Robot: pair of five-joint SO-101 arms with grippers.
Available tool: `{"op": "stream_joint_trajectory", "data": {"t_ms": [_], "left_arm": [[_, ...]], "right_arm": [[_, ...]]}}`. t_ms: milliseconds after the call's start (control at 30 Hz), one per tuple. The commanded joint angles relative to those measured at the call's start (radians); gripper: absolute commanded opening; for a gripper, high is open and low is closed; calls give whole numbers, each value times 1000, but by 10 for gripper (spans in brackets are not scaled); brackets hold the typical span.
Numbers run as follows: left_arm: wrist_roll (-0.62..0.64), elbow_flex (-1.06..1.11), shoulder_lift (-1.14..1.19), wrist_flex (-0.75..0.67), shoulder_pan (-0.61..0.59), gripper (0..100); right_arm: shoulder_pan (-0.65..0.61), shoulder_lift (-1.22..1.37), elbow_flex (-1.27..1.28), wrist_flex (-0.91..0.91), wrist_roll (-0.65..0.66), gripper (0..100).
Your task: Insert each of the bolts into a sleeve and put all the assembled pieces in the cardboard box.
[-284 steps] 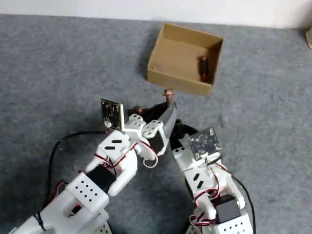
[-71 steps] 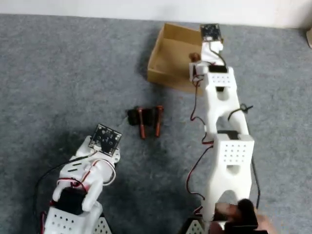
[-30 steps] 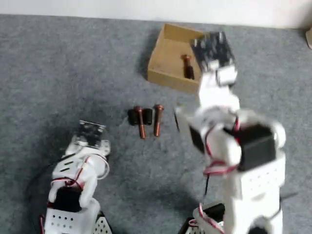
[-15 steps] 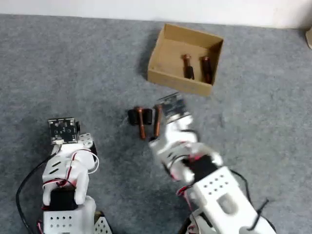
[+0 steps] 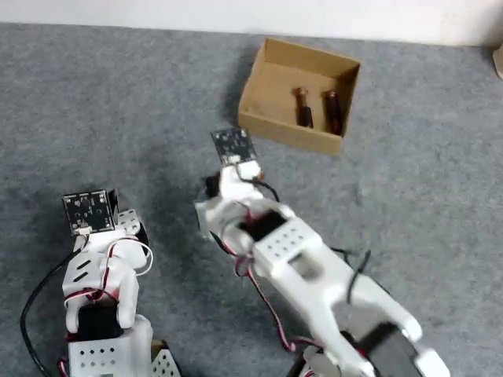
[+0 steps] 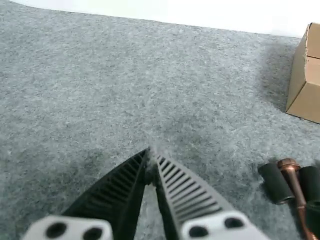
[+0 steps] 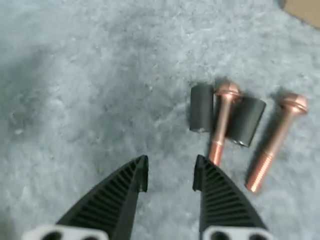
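1. The white plastic left arm sits folded at the lower left of the high view, with its black wrist camera board facing up.
2. Its black ribbed left gripper has both fingers closed, tips meeting.
3. The white plastic right arm stretches diagonally from the lower right toward the middle.
4. Its black ribbed right gripper points downward, with a clear gap between the parted fingers.

High camera looks down on the table; low wrist cameras share the loose bolts.
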Motion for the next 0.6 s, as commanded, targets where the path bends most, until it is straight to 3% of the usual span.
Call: {"op": "stream_joint_trajectory", "data": {"t_ms": [0,567], "left_arm": [[-3,-25,-5,-31,-13,11],[-3,-15,-5,-54,-13,11]], "right_arm": [[-12,99,-99,-27,-15,118],[110,180,-130,-21,-87,117]]}}
